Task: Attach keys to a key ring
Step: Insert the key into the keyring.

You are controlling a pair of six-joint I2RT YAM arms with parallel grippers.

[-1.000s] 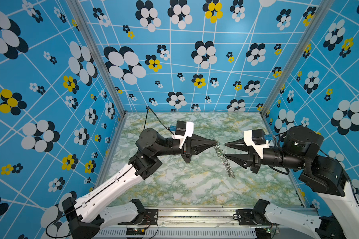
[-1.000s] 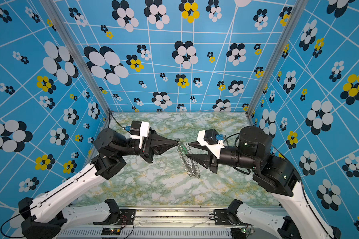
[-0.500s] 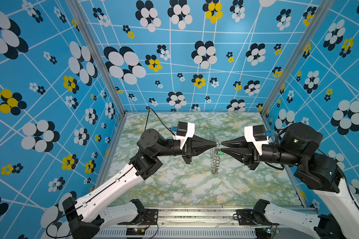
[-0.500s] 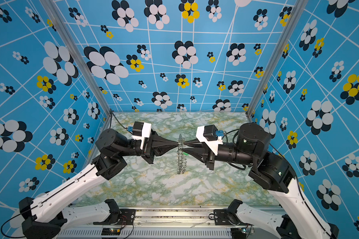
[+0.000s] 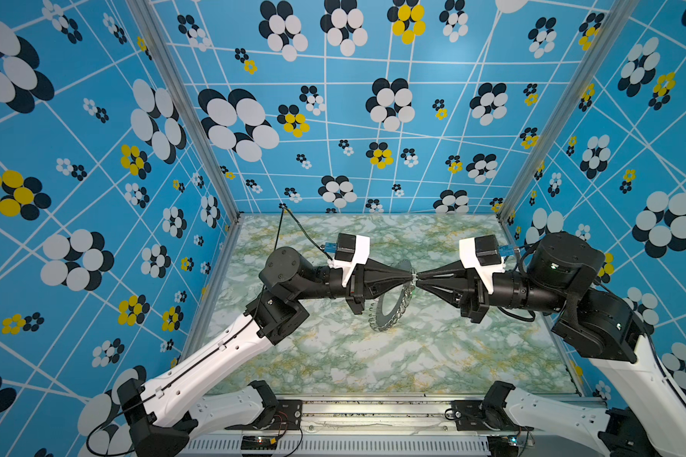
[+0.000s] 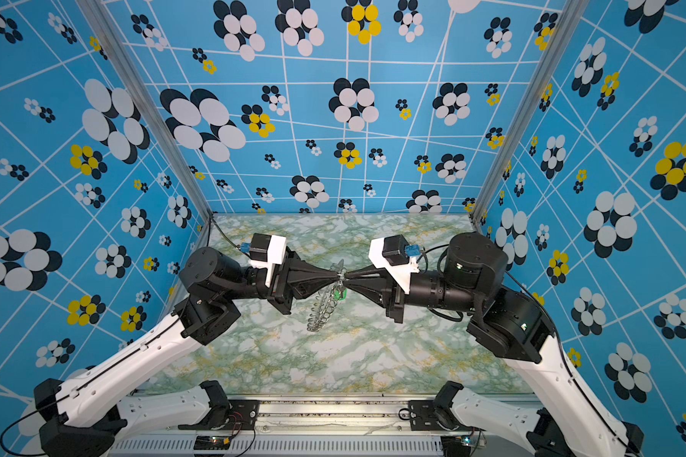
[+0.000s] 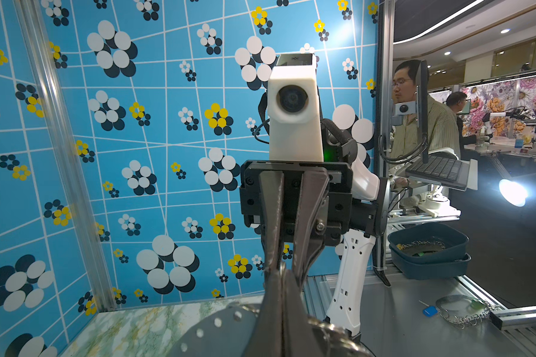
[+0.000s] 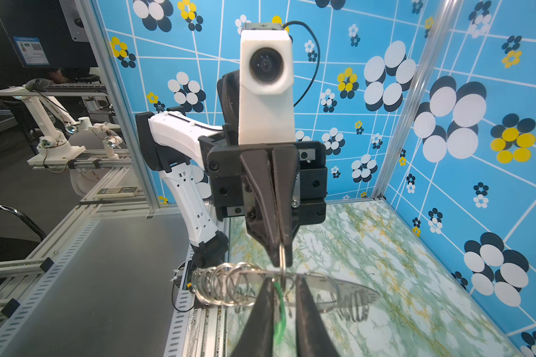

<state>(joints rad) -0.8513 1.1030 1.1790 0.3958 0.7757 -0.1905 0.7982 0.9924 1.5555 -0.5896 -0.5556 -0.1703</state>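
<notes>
The key ring (image 5: 383,312) (image 6: 325,308), a flat grey disc fringed with wire loops, hangs tilted above the marble table. My left gripper (image 5: 411,275) (image 6: 339,274) (image 7: 280,272) is shut on one wire loop at the ring's top edge (image 7: 217,333). My right gripper (image 5: 418,277) (image 6: 345,275) (image 8: 285,278) meets it tip to tip. Its jaws stand a narrow gap apart at the ring's edge (image 8: 322,284). The green key tag (image 6: 339,293) (image 8: 279,312) hangs between the right fingers, close against one finger (image 8: 265,309), with a visible gap to the other.
Blue patterned walls (image 5: 96,198) close in three sides of the marble table (image 5: 373,364). Outside the enclosure, the left wrist view shows stacked dark blue bins (image 7: 427,247), another ring with tags (image 7: 461,309) on the metal bench, and a person at a keyboard (image 7: 421,123).
My right gripper has moved left to meet the left gripper's tips and its jaws have narrowed. The hanging ring has swung and turned under the left gripper.
</notes>
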